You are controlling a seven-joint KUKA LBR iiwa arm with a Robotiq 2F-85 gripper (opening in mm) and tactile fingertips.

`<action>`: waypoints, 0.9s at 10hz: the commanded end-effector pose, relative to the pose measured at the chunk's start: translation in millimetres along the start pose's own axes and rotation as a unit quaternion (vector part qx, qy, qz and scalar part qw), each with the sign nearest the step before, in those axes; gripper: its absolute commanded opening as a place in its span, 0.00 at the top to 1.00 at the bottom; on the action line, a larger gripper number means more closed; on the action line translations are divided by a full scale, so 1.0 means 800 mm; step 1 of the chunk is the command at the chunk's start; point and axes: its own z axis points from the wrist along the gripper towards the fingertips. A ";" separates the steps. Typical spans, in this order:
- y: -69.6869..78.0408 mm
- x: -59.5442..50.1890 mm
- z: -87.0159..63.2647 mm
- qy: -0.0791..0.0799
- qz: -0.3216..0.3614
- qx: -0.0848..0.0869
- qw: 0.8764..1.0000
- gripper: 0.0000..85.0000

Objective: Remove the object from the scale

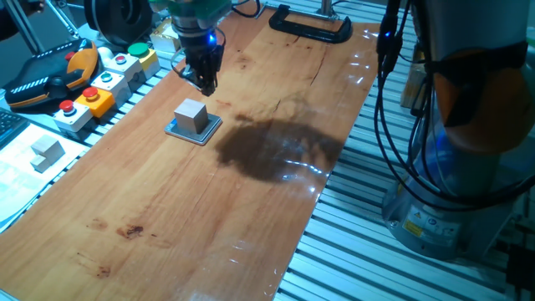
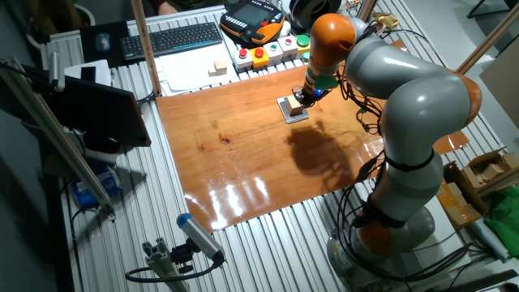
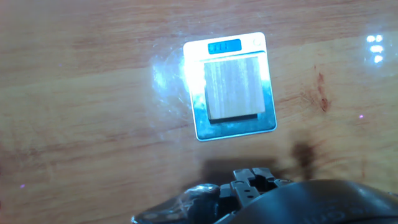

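Upper left of one fixed view, the hand (image 1: pixel 203 77) hangs just above and behind the cube (image 1: pixel 191 115), which sits squarely on the scale (image 1: pixel 206 133) on the wooden surface (image 1: pixel 251 217). Its fingers are pressed together. A good grasp likely means centring over the cube, descending straight, and pinching opposite faces without dragging the scale.
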 end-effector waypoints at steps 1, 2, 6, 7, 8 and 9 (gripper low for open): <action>-0.001 0.000 0.000 -0.002 0.004 -0.006 1.000 0.99; -0.001 0.002 -0.002 -0.001 0.004 -0.009 1.000 0.99; -0.003 0.003 -0.008 -0.002 0.002 -0.020 1.000 0.99; -0.003 0.003 -0.009 -0.003 0.002 -0.019 1.000 0.99; -0.001 0.001 -0.008 -0.002 0.003 -0.020 1.000 0.99; 0.000 -0.001 -0.003 0.000 0.003 -0.025 1.000 0.99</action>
